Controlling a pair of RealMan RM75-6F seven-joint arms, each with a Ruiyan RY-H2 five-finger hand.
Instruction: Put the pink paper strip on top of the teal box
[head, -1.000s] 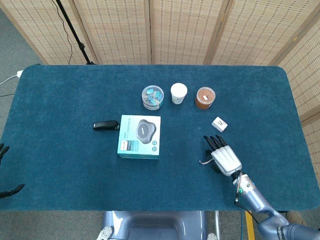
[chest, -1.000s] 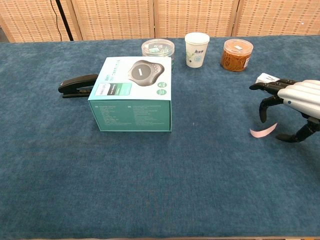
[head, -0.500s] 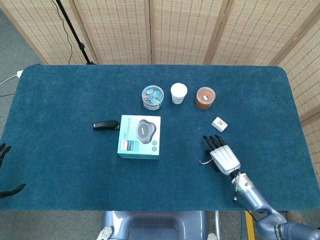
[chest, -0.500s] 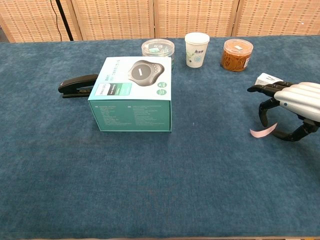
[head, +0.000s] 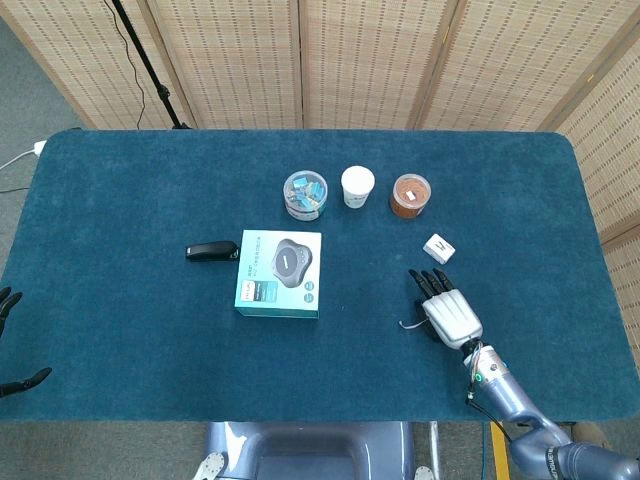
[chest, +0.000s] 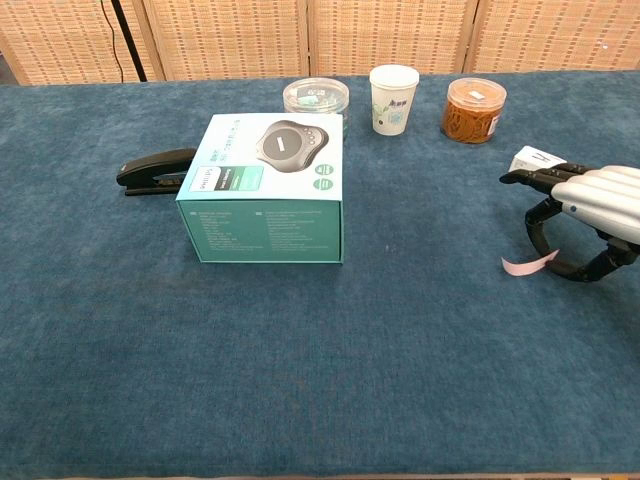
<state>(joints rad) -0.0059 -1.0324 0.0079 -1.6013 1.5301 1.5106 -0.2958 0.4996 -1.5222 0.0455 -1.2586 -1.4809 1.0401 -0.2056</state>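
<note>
The teal box (head: 280, 273) (chest: 268, 190) lies flat on the blue table left of centre, with a picture of a grey device on its lid. The pink paper strip (chest: 524, 264) (head: 408, 324) lies on the cloth at the right. My right hand (chest: 588, 207) (head: 448, 309) arches over the strip's right end, and a finger and the thumb meet around that end in a pinch. The strip's left end still touches the table. Only the dark fingertips of my left hand (head: 10, 342) show at the far left edge, spread apart and holding nothing.
A black stapler (chest: 155, 170) lies against the box's left side. Behind the box stand a clear jar of clips (chest: 316, 97), a white paper cup (chest: 393, 99) and a jar of rubber bands (chest: 473, 109). A small white box (chest: 534, 159) sits just behind my right hand.
The right hand's finger has curled down toward the thumb, closing around the strip's right end. The strip has barely shifted. The left hand has stayed put.
</note>
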